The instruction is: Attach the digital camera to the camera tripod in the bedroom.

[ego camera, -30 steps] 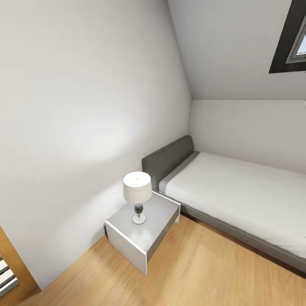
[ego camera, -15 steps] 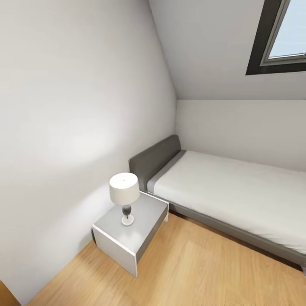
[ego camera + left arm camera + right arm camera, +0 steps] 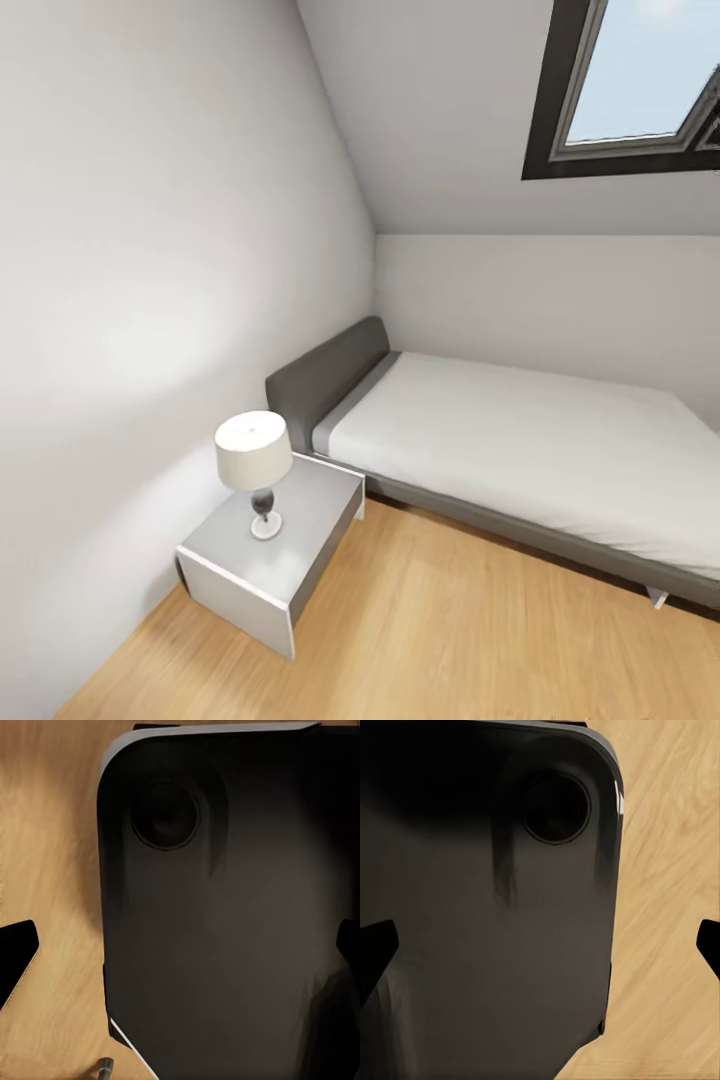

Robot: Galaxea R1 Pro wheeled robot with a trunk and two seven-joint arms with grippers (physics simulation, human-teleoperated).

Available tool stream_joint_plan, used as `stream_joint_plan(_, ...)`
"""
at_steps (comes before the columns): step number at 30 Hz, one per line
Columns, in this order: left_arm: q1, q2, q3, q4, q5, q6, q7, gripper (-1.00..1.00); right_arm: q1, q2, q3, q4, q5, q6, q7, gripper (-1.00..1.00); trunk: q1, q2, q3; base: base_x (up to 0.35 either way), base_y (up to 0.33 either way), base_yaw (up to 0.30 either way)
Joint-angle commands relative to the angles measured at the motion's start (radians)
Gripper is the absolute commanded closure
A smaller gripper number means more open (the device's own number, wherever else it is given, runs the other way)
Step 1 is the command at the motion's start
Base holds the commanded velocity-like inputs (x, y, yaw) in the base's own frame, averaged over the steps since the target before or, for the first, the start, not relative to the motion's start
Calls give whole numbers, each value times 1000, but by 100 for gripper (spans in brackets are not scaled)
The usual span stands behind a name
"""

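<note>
Grey bed point(image 3: 520, 440) lies at three o'clock, the lamp point(image 3: 253, 465) on its nightstand point(image 3: 300, 520) at seven; no camera or tripod here. Both jaws look apart, tips dark at the frame edges, probably empty. Turning blind, the base could clip the nightstand.

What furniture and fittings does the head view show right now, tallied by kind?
Bed: 1
Nightstand: 1
Table lamp: 1
Skylight window: 1
Total: 4
</note>
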Motion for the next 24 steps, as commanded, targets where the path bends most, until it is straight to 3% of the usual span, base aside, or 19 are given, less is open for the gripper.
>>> stream_joint_plan(1, 1, 0, 1, -2, 2, -2, 0, -100, 0, 0, 1, 0, 0, -2, 0, -100, 0, 0, -1, 0, 0, -289)
stream_joint_plan(24, 0, 1, 1, -4, 3, -2, 0, -100, 0, -3, -2, 0, -6, 4, 11, -100, 0, 0, -1, 0, 0, -293)
